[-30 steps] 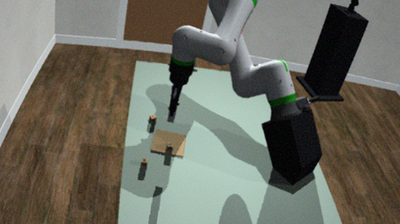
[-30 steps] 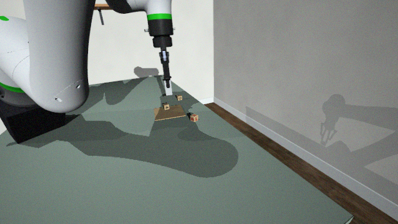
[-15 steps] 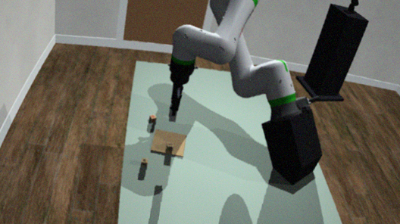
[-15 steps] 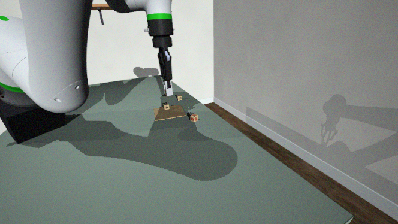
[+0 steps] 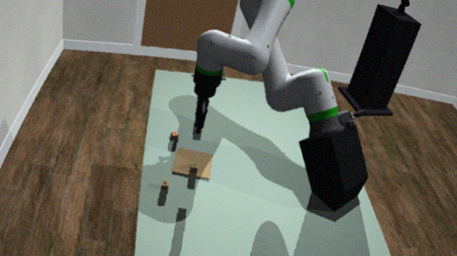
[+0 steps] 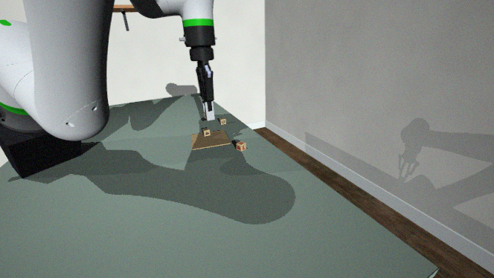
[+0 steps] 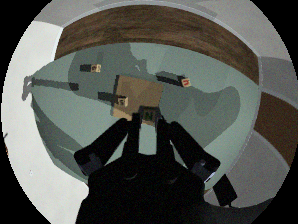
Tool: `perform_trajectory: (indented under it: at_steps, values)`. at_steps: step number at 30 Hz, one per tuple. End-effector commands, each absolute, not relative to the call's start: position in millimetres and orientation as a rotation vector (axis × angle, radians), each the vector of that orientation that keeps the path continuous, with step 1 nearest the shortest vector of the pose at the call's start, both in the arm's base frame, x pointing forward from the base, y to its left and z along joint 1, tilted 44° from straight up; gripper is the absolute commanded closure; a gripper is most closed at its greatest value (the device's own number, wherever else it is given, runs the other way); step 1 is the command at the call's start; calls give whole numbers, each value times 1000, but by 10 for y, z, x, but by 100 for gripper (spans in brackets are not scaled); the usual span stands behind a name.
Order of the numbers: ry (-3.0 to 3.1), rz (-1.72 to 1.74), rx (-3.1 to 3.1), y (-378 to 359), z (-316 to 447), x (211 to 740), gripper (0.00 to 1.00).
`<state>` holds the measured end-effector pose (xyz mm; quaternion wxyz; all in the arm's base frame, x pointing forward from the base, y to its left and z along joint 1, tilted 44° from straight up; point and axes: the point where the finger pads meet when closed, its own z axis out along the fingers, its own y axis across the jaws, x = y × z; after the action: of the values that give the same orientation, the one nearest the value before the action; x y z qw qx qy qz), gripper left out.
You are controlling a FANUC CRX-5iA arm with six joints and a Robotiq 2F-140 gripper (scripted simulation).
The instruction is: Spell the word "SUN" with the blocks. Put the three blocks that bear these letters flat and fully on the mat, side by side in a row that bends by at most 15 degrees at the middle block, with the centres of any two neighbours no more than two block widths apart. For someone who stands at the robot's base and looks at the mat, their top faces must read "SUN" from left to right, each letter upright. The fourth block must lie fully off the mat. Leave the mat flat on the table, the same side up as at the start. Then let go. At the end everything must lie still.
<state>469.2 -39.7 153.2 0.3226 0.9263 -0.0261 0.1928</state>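
Note:
My gripper (image 5: 199, 127) (image 6: 209, 116) (image 7: 149, 112) is shut on a small wooden letter block (image 7: 148, 113) and hangs low over the table, just past the far edge of the tan mat (image 5: 184, 158) (image 6: 216, 142) (image 7: 136, 90). One block (image 5: 193, 168) (image 6: 207, 131) (image 7: 121, 100) sits on the mat near its edge. A second block (image 5: 174, 135) (image 6: 222, 121) lies on the table off the mat, close to the gripper. A third block (image 5: 165, 183) (image 6: 241, 146) lies off the mat on the other side. The letters are small but some can be read.
The robot's black base (image 5: 332, 168) stands on the pale green table (image 5: 251, 230) to the right of the mat. A tall black cabinet (image 5: 382, 53) stands behind it. The table's left edge runs close to the blocks; wooden floor lies beyond.

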Motion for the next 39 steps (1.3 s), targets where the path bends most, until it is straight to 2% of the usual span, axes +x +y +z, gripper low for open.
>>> perform_trajectory:
  at_steps: [1, 21, 39]
  values:
    - [-68, 507, 2432, -443, 1476, 4720, 87]
    - [-68, 507, 2432, -903, 938, 4979, 87]
    - [-68, 507, 2432, -945, 889, 5002, 87]
